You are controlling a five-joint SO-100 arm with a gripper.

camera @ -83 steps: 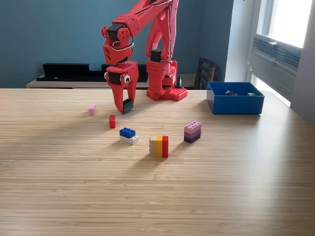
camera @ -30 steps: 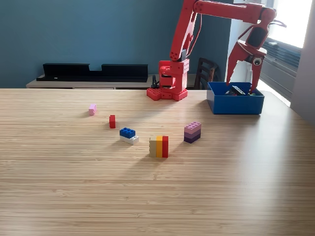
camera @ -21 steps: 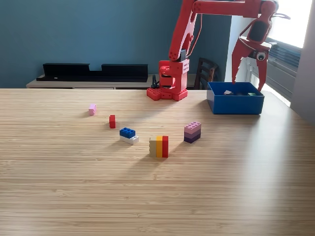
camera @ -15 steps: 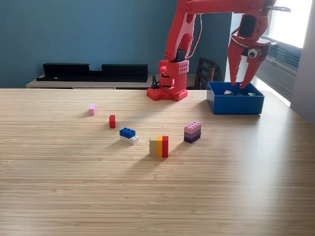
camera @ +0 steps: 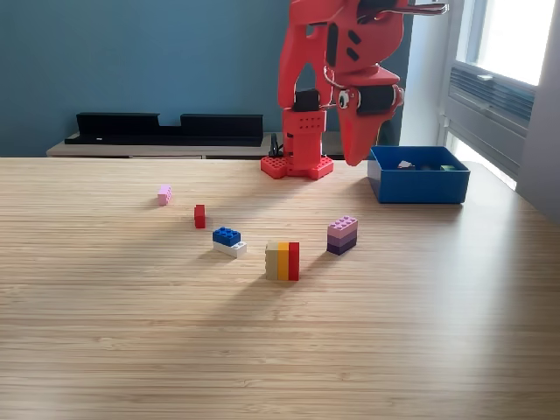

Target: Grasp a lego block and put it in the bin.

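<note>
The gripper, jaw spacing impossible to tell edge-on, hangs empty between the blue bin at the exterior view's right and scattered lego blocks, apparently between picks, needing descent onto one

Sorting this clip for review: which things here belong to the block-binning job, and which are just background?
Job:
- blue bin
- gripper
- pink block
- red block
- blue-and-white block
- striped block stack
- purple block stack

Background:
- wooden table
- black trays
- chair
- window
</note>
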